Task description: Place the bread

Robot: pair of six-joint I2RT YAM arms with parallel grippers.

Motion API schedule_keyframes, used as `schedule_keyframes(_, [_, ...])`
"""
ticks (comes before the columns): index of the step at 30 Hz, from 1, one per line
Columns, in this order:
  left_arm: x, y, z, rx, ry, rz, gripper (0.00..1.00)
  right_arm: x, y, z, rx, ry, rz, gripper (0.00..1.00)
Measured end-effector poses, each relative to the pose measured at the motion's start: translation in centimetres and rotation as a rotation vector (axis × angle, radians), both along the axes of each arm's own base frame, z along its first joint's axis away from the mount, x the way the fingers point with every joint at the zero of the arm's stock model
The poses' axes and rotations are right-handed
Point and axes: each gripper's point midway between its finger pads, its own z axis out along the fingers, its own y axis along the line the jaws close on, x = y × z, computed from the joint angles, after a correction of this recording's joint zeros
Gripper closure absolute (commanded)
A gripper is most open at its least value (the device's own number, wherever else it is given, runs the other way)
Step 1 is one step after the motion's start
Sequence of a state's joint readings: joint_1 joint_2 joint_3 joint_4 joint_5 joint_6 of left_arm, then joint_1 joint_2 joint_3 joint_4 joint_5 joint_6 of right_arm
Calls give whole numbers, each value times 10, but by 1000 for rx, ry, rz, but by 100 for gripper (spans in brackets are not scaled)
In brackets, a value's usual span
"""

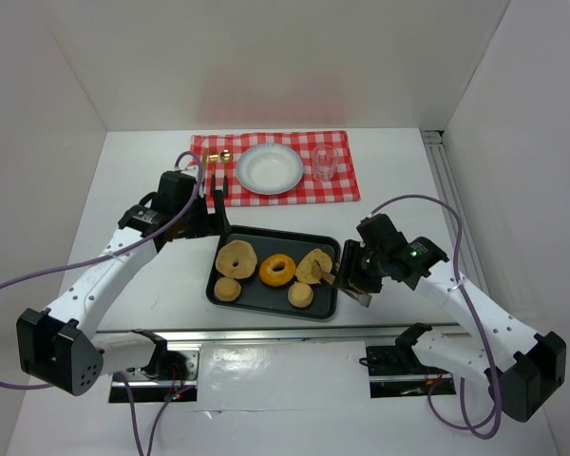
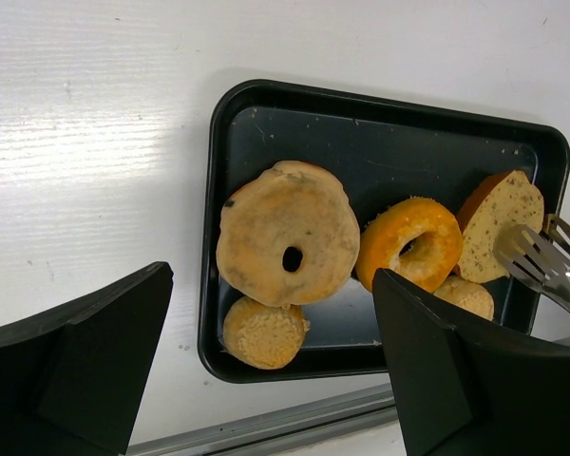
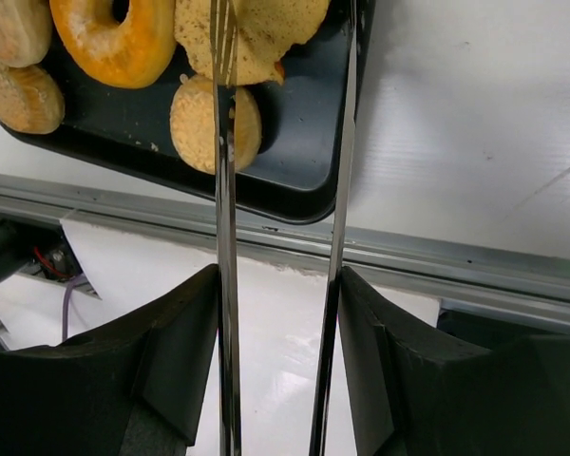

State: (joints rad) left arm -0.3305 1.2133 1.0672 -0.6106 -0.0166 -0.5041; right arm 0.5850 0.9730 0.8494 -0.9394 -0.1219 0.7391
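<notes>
The bread, a seeded half slice, is leaning tilted at the right end of the black tray, its cut face turning toward the right rim. An orange donut is sitting just beside it, a big bagel is lying further left, and two small buns are lying along the near edge, one under the slice. The right gripper is clasping metal tongs, both fingers pressing their arms. The right wrist view is showing one blade lying across the slice and the other running along the tray rim. The left wrist view is showing a slotted tip touching the slice's face. The left gripper is hovering over the tray's far left corner, fingers spread wide and holding nothing. Beyond, a white plate and a glass are standing on a checked cloth.
</notes>
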Motion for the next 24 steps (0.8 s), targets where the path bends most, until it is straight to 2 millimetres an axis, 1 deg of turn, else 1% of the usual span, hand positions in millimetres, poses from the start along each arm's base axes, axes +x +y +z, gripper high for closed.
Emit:
schedule_keyframes(3, [0, 0, -1, 0, 1, 0, 0, 2, 3, -4, 8, 4, 2, 42])
schedule_keyframes(4, [0, 0, -2, 1, 2, 0, 0, 3, 4, -5, 12, 2, 2, 44])
schedule_keyframes(8, [-1, 0, -4, 2, 6, 0, 0, 6, 6, -4, 22, -5, -10, 62])
schedule_keyframes(9, [-2, 1, -5, 3, 9, 0, 0, 8, 6, -3, 23, -15, -17, 70])
schedule_keyframes(11, [-2, 1, -6, 4, 13, 0, 0, 12, 5, 2, 19, -35, -35, 80])
schedule_keyframes(12, [-2, 1, -6, 4, 12, 0, 0, 15, 5, 7, 20, -53, -37, 80])
schedule_keyframes(13, [-2, 1, -6, 4, 12, 0, 0, 19, 5, 13, 22, -70, -42, 83])
schedule_keyframes(14, [-2, 1, -6, 4, 12, 0, 0, 23, 6, 20, 26, -88, -47, 83])
schedule_keyframes(18, [-2, 1, -6, 4, 12, 0, 0, 39, 10, 52, 47, -177, -56, 90])
schedule_keyframes(21, [-2, 1, -7, 6, 12, 3, 0, 48, 13, 73, 58, -225, -47, 91])
schedule_keyframes(24, [-1, 2, -9, 10, 21, 16, 0, 60, 17, 86, 52, -265, -32, 91])
